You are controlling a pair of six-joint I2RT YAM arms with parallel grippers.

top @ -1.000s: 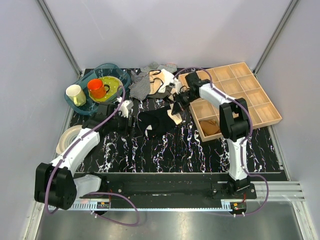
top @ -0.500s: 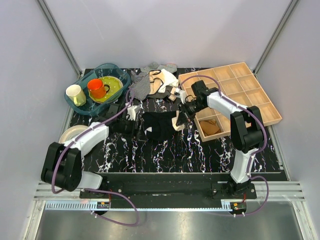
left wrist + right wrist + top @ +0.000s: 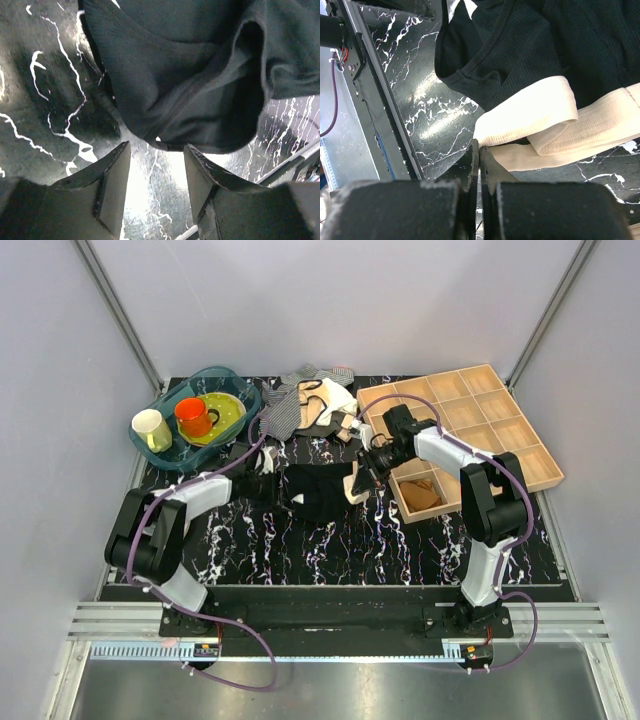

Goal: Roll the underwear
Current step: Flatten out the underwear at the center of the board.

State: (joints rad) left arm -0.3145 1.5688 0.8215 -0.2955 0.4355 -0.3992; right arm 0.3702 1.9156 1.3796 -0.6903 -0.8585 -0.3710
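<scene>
The black underwear [image 3: 315, 490] lies crumpled on the marbled table, its cream waistband [image 3: 357, 483] folded at the right side. My left gripper [image 3: 275, 485] is at its left edge. In the left wrist view this gripper [image 3: 156, 147] is open, with the underwear's hem [image 3: 190, 75] just past the fingertips and nothing between them. My right gripper [image 3: 366, 472] is at the waistband. In the right wrist view this gripper [image 3: 479, 145] is shut, its tips touching the edge of the cream waistband [image 3: 530, 115] below the black underwear fabric [image 3: 580, 45].
A wooden compartment box [image 3: 505, 430] stands at the right, with a tan bundle [image 3: 420, 492] in a near compartment. A grey-and-white striped cloth [image 3: 285, 410] lies in a pile behind the underwear. At the back left, a blue tray [image 3: 243, 390] holds a cream cup [image 3: 150, 430] and an orange mug [image 3: 192, 417].
My left arm has swung right to the underwear's left edge, and its jaws have narrowed. My right gripper shifted a short way near the waistband, then stayed there.
</scene>
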